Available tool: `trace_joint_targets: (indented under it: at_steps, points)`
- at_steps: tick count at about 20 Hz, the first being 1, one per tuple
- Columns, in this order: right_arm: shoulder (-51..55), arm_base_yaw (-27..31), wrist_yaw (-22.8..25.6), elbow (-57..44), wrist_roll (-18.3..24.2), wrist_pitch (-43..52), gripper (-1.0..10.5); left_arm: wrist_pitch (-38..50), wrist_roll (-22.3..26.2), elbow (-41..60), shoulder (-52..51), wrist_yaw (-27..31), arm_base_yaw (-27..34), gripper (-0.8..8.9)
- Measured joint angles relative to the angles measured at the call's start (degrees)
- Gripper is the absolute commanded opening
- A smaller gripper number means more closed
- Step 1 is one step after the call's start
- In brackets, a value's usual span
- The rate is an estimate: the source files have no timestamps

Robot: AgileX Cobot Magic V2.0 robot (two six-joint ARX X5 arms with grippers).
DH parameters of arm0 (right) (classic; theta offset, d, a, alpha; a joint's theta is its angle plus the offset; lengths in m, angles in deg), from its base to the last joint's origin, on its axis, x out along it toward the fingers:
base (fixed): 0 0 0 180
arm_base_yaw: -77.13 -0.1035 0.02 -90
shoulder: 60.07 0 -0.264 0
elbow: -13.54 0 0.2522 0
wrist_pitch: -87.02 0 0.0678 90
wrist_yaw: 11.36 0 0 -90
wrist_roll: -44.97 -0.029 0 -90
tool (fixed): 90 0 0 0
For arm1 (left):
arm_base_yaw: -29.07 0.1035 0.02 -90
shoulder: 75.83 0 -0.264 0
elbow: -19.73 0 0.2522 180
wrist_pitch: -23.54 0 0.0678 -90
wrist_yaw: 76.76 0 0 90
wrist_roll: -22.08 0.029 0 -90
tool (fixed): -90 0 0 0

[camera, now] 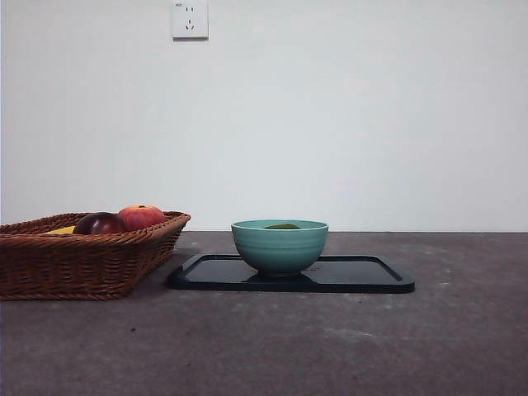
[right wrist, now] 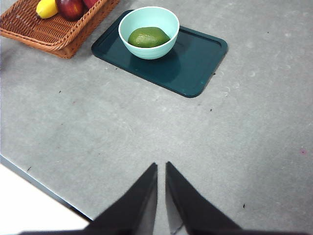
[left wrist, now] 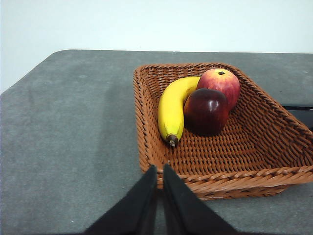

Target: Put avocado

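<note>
Avocado: a dull olive-green, smooth, rounded fruit [right wrist: 148, 36] is seen lying inside the bowl; from the front only a thin dark-green sliver of its top [camera: 282, 226] is shown above the rim.
Bowl: a teal, glossy, round bowl [camera: 280, 247] with faint horizontal ridges and a narrow foot is set on the tray; its inside is seen paler in the right wrist view [right wrist: 166, 19].
Tray: a flat, dark, shiny rectangle [camera: 363, 276] with rounded corners and a low raised lip is laid on the table; the bowl is placed toward its basket end.
Basket: a brown woven wicker basket [camera: 74, 268], rectangular with sloping walls, is stood just beside the tray.
Basket contents: a yellow banana [left wrist: 171, 107], a dark maroon fruit [left wrist: 206, 111] with a glossy skin and a red-orange apple [left wrist: 221, 83] are held in it, touching one another.
Table: a grey, matte, faintly speckled surface [camera: 272, 346] is spread under everything.
Wall: a plain white wall with a white socket [camera: 190, 19] is seen behind.
Left gripper: the black jaws [left wrist: 160, 181] are brought almost together, nothing held, over the near edge of the basket.
Right gripper: the black jaws [right wrist: 161, 178] are likewise nearly closed and empty, well apart from the tray, near the table's edge.
</note>
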State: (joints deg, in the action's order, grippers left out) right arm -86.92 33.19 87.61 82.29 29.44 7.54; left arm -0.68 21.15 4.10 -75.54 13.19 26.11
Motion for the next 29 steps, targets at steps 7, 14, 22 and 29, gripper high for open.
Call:
trace_joint_targets:
  at_steps: [7,14,22,29]
  points:
    - [1.20,4.96,0.61,0.00,0.87,0.31,0.2,-0.02,0.00,0.00,0.00,0.00,0.00,0.19]
    - [15.78,28.81,4.96,-18.69,6.01,31.78,0.2,-0.02,0.00,0.00,0.00,0.00,0.00,0.19]
    - [24.92,43.91,-8.20,-44.50,12.11,56.37,0.2,-0.02,0.00,0.00,0.00,0.00,0.00,0.19]
    - [26.40,46.36,-13.33,-53.22,13.90,61.13,0.2,0.00,0.00,0.00,0.00,0.00,0.00,0.19]
